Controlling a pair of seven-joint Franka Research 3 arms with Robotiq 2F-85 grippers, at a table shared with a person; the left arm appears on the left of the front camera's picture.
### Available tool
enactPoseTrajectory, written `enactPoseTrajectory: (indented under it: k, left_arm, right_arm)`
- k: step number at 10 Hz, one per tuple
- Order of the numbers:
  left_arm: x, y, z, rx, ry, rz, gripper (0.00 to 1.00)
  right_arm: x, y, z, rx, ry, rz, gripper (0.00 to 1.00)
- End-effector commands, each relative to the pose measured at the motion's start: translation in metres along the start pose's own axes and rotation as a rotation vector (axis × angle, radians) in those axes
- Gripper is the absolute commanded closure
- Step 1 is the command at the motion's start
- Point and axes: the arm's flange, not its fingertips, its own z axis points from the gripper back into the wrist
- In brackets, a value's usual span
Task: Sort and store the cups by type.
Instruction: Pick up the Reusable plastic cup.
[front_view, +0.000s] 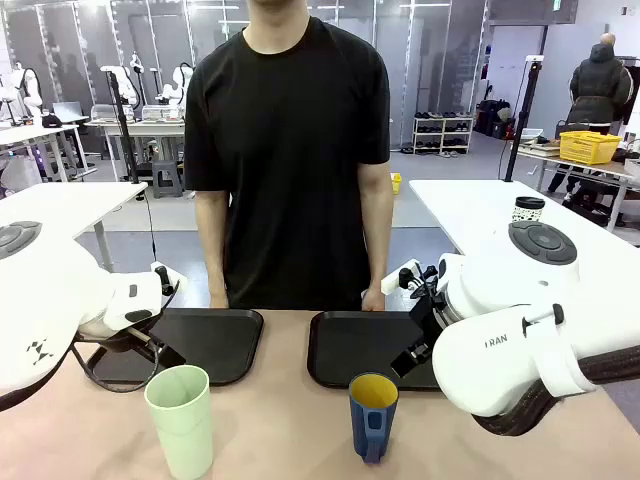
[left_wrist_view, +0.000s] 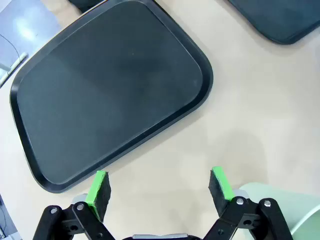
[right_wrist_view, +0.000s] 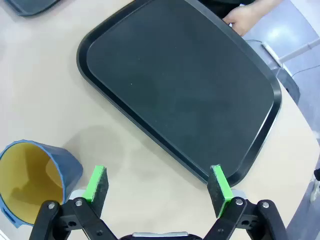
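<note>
A tall pale green cup (front_view: 179, 420) stands near the front edge of the tan table, left of centre. To its right stands a shorter dark blue cup (front_view: 373, 414) with a handle and a yellow inside. My left gripper (left_wrist_view: 159, 186) hangs open over the table by the near edge of the left black tray (left_wrist_view: 110, 90), with the green cup (left_wrist_view: 282, 202) just off one finger. My right gripper (right_wrist_view: 158, 184) is open above the near rim of the right black tray (right_wrist_view: 180, 85). The blue cup (right_wrist_view: 31, 181) stands beside it, apart from its fingers.
Both black trays (front_view: 210, 340) (front_view: 355, 345) lie side by side in front of a person in a black shirt. The person's hands (right_wrist_view: 244, 18) rest at the table's far edge. A white speckled tumbler (front_view: 527, 210) with a black lid stands on another table at the back right.
</note>
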Motion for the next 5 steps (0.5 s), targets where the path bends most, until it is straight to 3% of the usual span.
enactPoseTrajectory:
  k: [1, 5]
  left_arm:
    - [0.0001, -0.0002, 0.0, 0.0, 0.0, 0.0, 0.0]
    - [0.0001, -0.0002, 0.0, 0.0, 0.0, 0.0, 0.0]
  right_arm:
    - [0.0, 0.0, 0.0, 0.0, 0.0, 0.0, 0.0]
    - [0.0, 0.0, 0.0, 0.0, 0.0, 0.0, 0.0]
